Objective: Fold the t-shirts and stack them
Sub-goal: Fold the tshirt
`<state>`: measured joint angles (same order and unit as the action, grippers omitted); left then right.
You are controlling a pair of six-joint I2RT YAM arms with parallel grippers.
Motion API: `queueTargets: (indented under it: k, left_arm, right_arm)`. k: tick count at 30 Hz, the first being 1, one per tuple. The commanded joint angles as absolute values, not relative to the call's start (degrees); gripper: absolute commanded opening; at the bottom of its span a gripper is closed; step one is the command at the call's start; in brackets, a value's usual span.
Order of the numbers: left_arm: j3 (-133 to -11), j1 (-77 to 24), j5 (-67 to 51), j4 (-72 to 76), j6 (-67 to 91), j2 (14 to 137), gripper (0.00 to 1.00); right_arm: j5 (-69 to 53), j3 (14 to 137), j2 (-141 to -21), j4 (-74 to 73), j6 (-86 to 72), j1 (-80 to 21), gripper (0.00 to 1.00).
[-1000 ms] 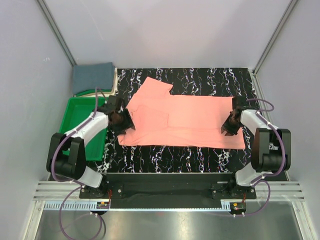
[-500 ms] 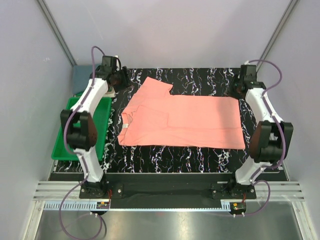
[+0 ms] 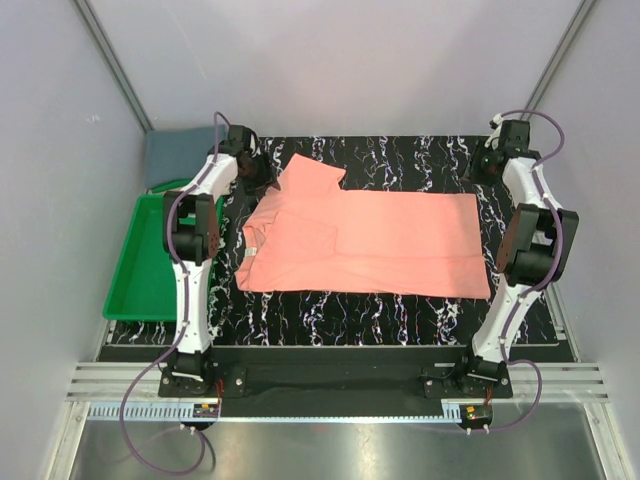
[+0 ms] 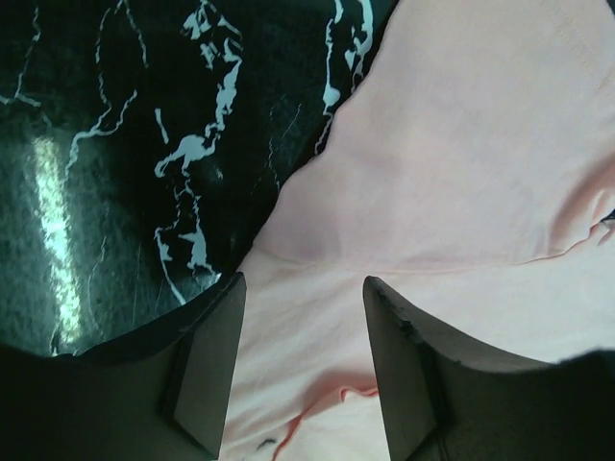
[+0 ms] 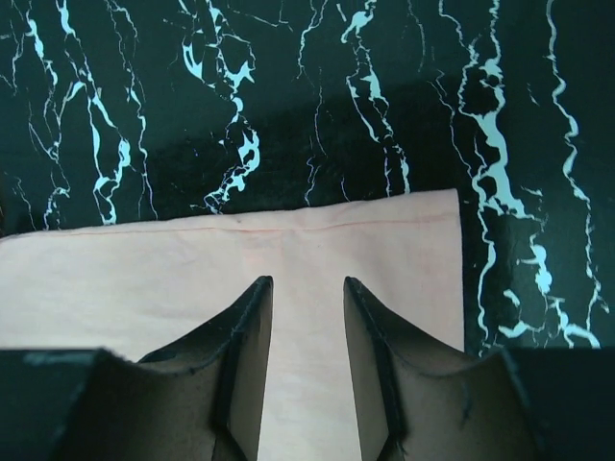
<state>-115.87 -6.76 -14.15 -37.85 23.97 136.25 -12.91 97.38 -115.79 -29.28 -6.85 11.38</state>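
The salmon-pink t-shirt (image 3: pixel 370 240) lies flat on the black marbled table, collar end to the left, one sleeve (image 3: pixel 312 173) pointing to the far side. The slate blue-grey t-shirt (image 3: pixel 178 155) lies folded at the far left corner. My left gripper (image 3: pixel 252 168) is open above the pink shirt's far left shoulder; in the left wrist view (image 4: pixel 300 288) pink cloth shows between its fingers. My right gripper (image 3: pixel 497 166) is open over the shirt's far right hem corner; in the right wrist view (image 5: pixel 307 283) the hem (image 5: pixel 288 227) lies just ahead of its fingertips.
A green plastic tray (image 3: pixel 150 258) stands at the left edge of the table, next to the blue-grey shirt. Grey enclosure walls and metal posts close in the back and sides. Bare marbled table (image 3: pixel 400 155) shows beyond the pink shirt.
Both arms have swung from the shirt's near left and right edges out to its far corners. The pink shirt has not moved.
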Motion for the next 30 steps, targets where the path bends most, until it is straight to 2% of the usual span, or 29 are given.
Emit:
queueTargets:
  k: [1,8,10,13,18,25,28,30]
  left_arm:
    - [-120.58,-6.33,-17.66,-36.83,24.17,137.98,0.57]
    - [-122.43,-5.63,-14.94,-36.56,22.33,140.01,0.59]
    - [-122.78,-5.36,-14.42,-36.56,21.89,140.71,0.59]
    - [-123.48,-5.27,-13.89,-36.39,21.27,141.76,0.60]
    - [-124.98,-5.27,-16.08,-36.38,20.92,143.70,0.58]
    - [-125.33,-5.19,-19.51,-35.95,19.51,144.40,0.51]
    - [-125.59,-5.19,-20.83,-35.69,19.69,144.58,0.44]
    - [-125.94,-5.19,-22.84,-35.60,20.04,145.02,0.35]
  right_arm:
    - [-18.45,101.69,-119.08,-30.23,1.64,11.43,0.42]
    - [-11.69,105.29,-123.92,-32.87,8.26,12.13,0.45]
    - [-14.31,106.26,-124.54,-33.48,10.19,12.92,0.47]
    - [-19.41,107.31,-126.03,-34.10,10.64,14.67,0.57]
    - [-17.84,111.43,-131.04,-36.65,13.08,15.64,0.58]
    - [-17.84,115.39,-136.05,-39.55,17.48,17.48,0.59]
    - [-20.30,118.91,-138.60,-42.53,21.35,17.75,0.60]
    - [-21.44,120.32,-139.66,-43.33,23.10,18.10,0.61]
